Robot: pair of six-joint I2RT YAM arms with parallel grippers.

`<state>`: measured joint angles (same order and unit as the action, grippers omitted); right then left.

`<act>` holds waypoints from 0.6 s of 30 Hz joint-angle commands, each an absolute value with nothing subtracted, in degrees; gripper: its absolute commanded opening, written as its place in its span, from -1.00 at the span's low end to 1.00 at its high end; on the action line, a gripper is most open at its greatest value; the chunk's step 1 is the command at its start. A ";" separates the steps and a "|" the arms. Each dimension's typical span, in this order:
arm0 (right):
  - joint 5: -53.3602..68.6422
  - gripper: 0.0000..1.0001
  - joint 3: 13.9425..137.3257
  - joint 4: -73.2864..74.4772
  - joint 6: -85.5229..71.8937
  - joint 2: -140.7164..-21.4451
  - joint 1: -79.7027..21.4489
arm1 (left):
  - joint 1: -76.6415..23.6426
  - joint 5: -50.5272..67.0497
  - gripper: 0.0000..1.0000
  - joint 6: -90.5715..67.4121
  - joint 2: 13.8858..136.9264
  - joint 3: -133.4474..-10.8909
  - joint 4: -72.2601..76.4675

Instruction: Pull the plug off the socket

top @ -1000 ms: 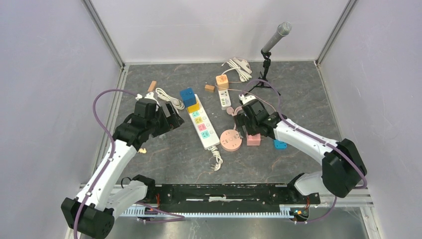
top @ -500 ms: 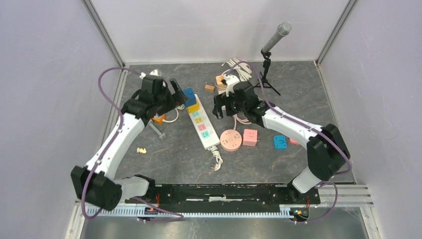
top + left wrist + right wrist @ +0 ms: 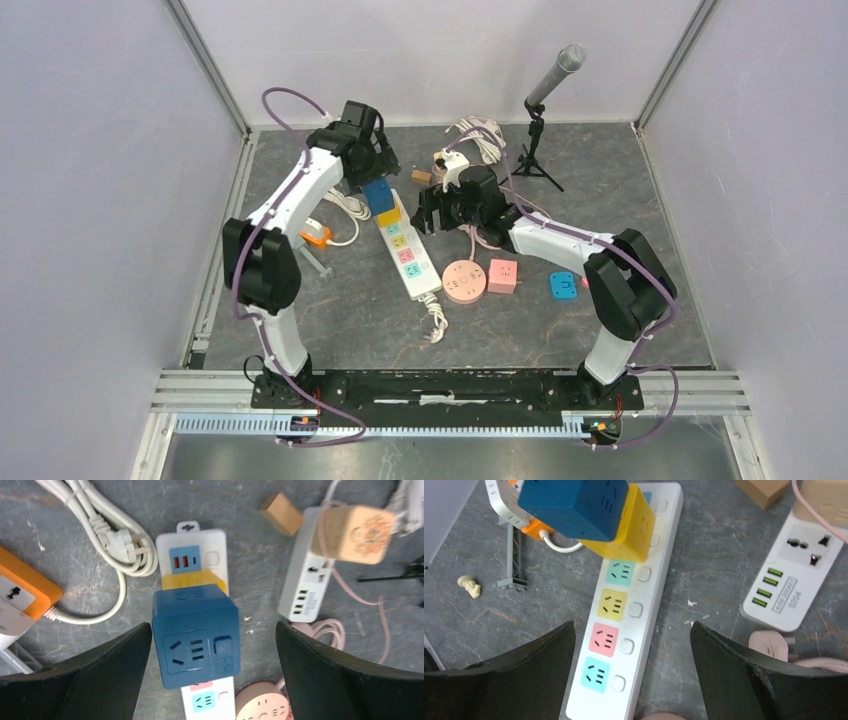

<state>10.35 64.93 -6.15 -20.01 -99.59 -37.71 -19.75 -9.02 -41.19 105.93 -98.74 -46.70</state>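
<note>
Power strip (image 3: 646,587): white, lengthwise beneath wide-open, empty right claw (image 3: 632,625).
Microphone (image 3: 555,75): beyond right claw, top view only.
Blue cube plug (image 3: 195,640): beneath wide-open, empty left claw (image 3: 214,626), seated on yellow adapter (image 3: 192,581) in the strip's far end.
Tan block (image 3: 280,513): beyond left claw.

We cannot see the prongs beneath the blue cube plug (image 3: 195,642), which covers most of the yellow adapter (image 3: 192,581). The left wrist view's bottom edge cuts off the white strip (image 3: 207,700) and pink round socket (image 3: 262,707).
</note>
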 commanded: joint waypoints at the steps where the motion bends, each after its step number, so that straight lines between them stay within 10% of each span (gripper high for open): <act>1: 12.88 0.75 64.06 -16.55 -19.40 -99.76 -37.79 | -20.38 -10.94 0.94 -41.58 109.17 -103.18 -53.50; 18: 18.12 -0.06 80.81 -11.79 -24.41 -114.21 -35.44 | -20.43 -2.31 -0.04 -37.99 111.52 -101.43 -53.22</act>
